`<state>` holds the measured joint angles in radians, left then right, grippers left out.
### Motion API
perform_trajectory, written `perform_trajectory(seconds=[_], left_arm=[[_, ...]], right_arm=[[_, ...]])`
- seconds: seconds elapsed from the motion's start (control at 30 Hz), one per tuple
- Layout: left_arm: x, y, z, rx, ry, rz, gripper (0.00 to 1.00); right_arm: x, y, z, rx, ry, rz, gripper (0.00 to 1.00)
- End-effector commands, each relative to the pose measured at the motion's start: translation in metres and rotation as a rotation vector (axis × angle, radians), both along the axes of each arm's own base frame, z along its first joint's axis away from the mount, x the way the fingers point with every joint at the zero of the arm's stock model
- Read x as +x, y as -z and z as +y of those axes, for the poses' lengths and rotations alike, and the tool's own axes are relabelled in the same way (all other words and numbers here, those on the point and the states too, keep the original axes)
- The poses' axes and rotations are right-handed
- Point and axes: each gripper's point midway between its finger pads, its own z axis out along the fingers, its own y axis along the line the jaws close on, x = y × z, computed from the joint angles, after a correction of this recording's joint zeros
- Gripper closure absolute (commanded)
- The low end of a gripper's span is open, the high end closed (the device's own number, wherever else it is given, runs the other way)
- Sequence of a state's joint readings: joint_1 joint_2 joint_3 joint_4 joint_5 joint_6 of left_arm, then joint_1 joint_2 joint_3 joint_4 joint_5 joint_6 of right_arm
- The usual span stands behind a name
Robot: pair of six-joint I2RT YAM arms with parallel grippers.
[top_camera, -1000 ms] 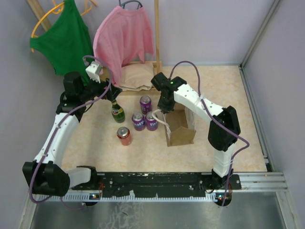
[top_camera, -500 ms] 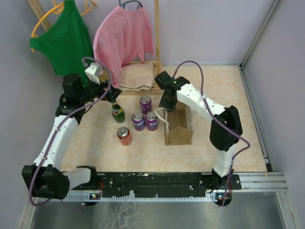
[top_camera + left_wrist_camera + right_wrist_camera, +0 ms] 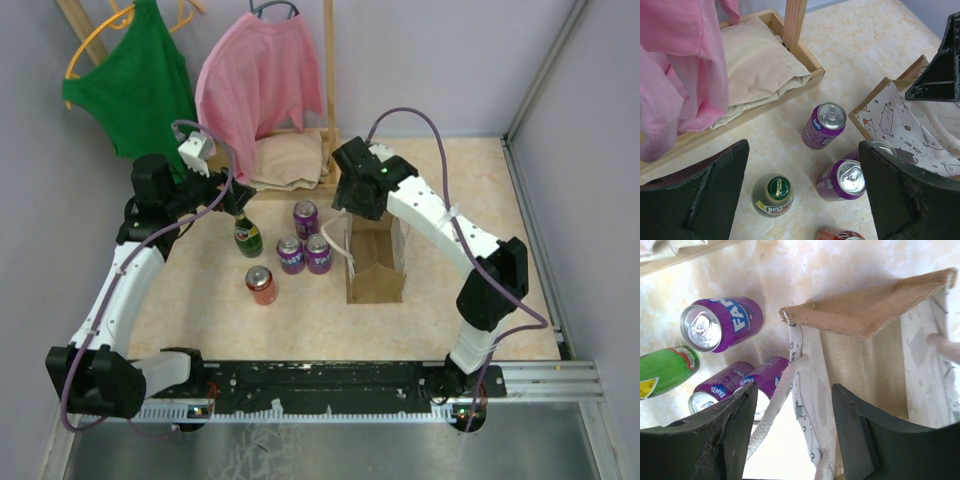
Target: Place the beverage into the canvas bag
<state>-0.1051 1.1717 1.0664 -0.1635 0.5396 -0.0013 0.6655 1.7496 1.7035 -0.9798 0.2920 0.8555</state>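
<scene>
Where woven canvas bag (image 3: pixel 378 288) stands boxy, smooth cylindrical purple cans (image 3: pixel 318 253) cluster beside.

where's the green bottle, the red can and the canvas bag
green bottle (image 3: pixel 778 187), left wrist view, on its cap
red can (image 3: pixel 260 276), top external view, on its lid
canvas bag (image 3: pixel 378 287), top external view, on its near wall

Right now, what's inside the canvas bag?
The canvas bag shows only its own brown and white printed walls, no drink visible. The right arm covers its far end in the top view.
</scene>
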Motion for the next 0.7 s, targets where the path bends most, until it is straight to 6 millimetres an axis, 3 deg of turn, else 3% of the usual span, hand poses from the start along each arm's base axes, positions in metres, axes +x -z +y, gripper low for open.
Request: perform_trajectory(seconds=[0.0, 0.33, 0.4, 0.5, 0.67], left_arm=[[-0.001, -0.011, 0.000, 0.003, 0.001, -0.043, 0.04], [0.000, -0.015, 0.002, 0.037, 0.006, -0.056, 0.04], [0.000, -0.015, 0.002, 0.041, 0.011, -0.055, 0.04], [0.000, -0.014, 0.002, 0.045, 0.013, -0.049, 0.04], [0.000, -0.012, 0.002, 0.051, 0.009, -0.042, 0.04]], right_arm=[[0.009, -0.046, -0.015, -0.038, 0.023, -0.147, 0.38], [0.027, -0.114, -0.072, -0.234, 0.069, -0.324, 0.28], [0.022, -0.131, -0.089, -0.228, 0.085, -0.353, 0.28], [0.016, -0.134, -0.110, -0.207, 0.111, -0.355, 0.27], [-0.006, -0.123, -0.141, -0.209, 0.123, -0.316, 0.28]])
